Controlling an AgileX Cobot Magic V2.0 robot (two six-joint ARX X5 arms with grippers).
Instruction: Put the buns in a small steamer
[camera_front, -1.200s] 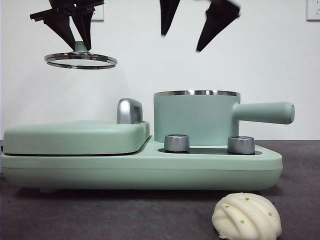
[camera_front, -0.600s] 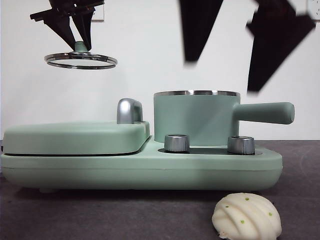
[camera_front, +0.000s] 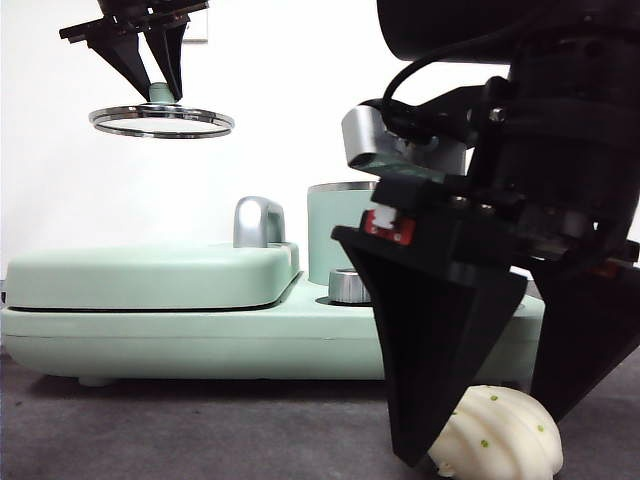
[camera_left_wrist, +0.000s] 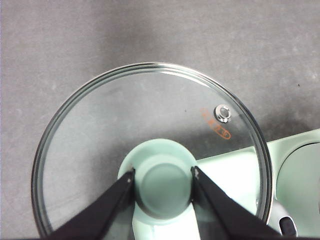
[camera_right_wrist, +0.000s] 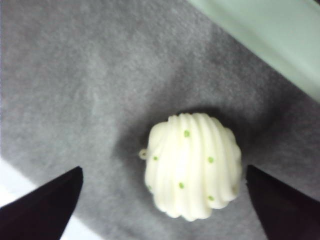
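Right gripper (camera_front: 487, 440) is wide open, straddling the pleated bun (camera_front: 500, 432) on the mat, near side, in front of the steamer (camera_front: 335, 235). Left gripper (camera_front: 160, 85) is clamped on the lid (camera_front: 161, 121) knob up high, far left. Risk imo: bun's soft & rounded, so an off-center squeeze could squirt it out or dent it.

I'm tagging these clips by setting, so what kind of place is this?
Probably a lab bench staged as a kitchen: a mint-green cooker carrying a steamer pot on a grey mat against a bare white wall, with a pleated bun.
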